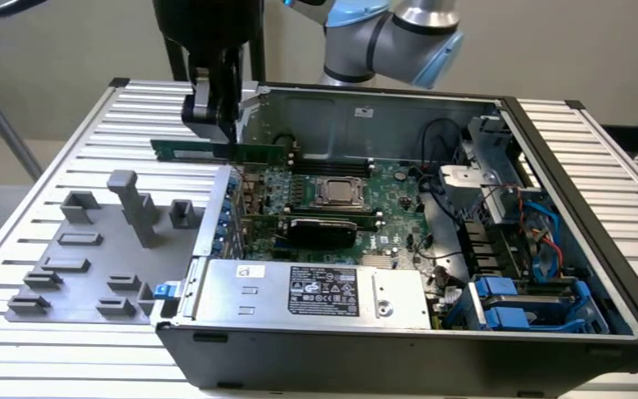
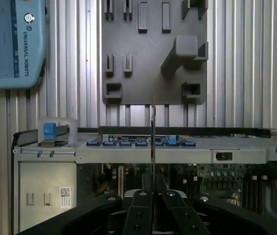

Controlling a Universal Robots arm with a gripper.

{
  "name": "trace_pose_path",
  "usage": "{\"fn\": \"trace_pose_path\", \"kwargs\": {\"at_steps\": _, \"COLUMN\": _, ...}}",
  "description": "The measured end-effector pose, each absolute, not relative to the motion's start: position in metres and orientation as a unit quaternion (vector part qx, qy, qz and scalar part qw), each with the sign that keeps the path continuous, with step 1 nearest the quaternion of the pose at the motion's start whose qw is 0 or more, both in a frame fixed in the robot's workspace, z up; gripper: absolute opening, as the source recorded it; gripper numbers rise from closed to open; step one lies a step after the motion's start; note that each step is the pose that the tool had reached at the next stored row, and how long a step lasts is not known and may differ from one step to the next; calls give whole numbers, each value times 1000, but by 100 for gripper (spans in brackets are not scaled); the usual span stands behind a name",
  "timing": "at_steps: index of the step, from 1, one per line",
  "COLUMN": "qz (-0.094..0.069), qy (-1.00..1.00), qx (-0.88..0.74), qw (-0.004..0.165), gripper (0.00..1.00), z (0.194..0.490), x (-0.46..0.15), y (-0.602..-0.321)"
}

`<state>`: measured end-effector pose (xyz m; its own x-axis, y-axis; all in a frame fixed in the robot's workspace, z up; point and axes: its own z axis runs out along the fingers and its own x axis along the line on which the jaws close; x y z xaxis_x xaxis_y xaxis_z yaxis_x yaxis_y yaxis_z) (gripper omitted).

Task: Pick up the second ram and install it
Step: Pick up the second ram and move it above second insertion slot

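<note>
The pincer (image 1: 220,133) is pinching the ram (image 1: 266,152) along its top edge. It is carrying the ram level above the case (image 1: 408,353) rim at the exterior view's ten o'clock, likely for edge-down alignment over the motherboard (image 1: 395,189).

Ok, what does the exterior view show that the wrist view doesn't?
Exterior view: the square silver CPU and the long green RAM stick seen broadside. Wrist view: a blue Universal Robots panel, with the stick edge-on. Both: the gripper shut on that stick, the grey moulded fixture tray, and the open black computer case.
</note>
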<state>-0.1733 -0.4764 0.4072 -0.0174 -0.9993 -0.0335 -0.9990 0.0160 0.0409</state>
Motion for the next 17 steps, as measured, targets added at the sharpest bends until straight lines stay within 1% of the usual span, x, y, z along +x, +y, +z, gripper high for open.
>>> {"fn": "trace_pose_path", "kwargs": {"at_steps": 9, "qz": -26, "qy": -713, "qx": 701, "qw": 2, "gripper": 13, "z": 406, "x": -145, "y": -459}}
{"fn": "trace_pose_path", "kwargs": {"at_steps": 17, "qz": -26, "qy": -713, "qx": 701, "qw": 2, "gripper": 13, "z": 400, "x": -128, "y": -433}}
